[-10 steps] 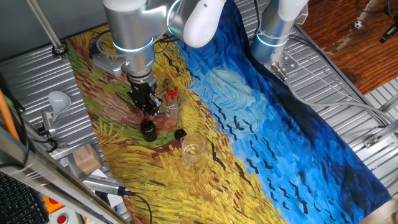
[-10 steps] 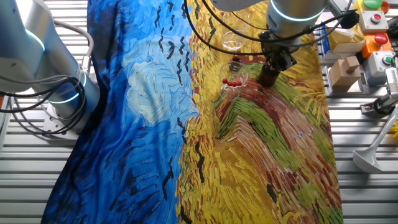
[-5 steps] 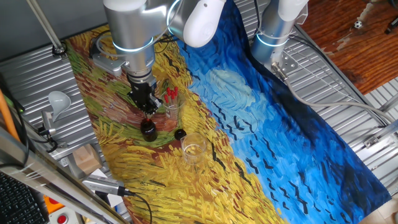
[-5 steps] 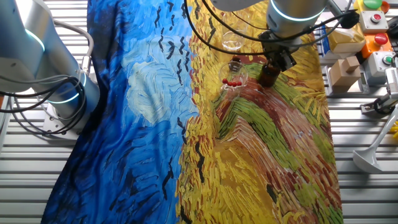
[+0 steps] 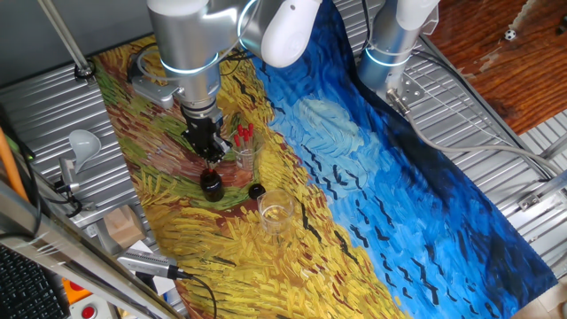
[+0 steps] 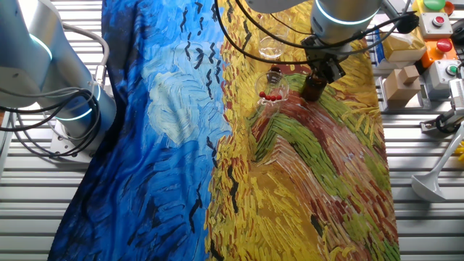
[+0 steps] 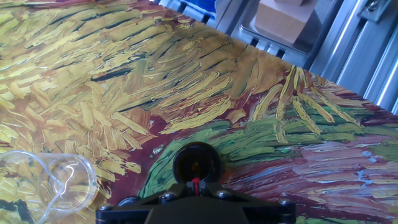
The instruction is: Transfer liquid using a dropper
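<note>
My gripper (image 5: pixel 206 156) hangs straight over the small dark bottle (image 5: pixel 211 184) and is shut on the dropper (image 5: pixel 210 163), whose red bulb shows between the fingers. In the hand view the red bulb (image 7: pixel 196 184) sits pinched at the gripper (image 7: pixel 196 186), right above the bottle's round open mouth (image 7: pixel 196 163). The dropper's clear tube is too thin to make out. From the other side the gripper (image 6: pixel 328 70) stands just above the bottle (image 6: pixel 313 88).
A glass (image 5: pixel 244 147) holding more red-bulbed droppers (image 6: pixel 271 94) stands beside the bottle. The black cap (image 5: pixel 256 190) lies on the cloth, with an empty clear glass (image 5: pixel 275 213) (image 7: pixel 50 185) nearby. Wooden blocks (image 7: pixel 283 18) sit past the cloth's edge.
The gripper has stayed above the bottle with the dropper still in it. Over the last half second nothing visibly moved.
</note>
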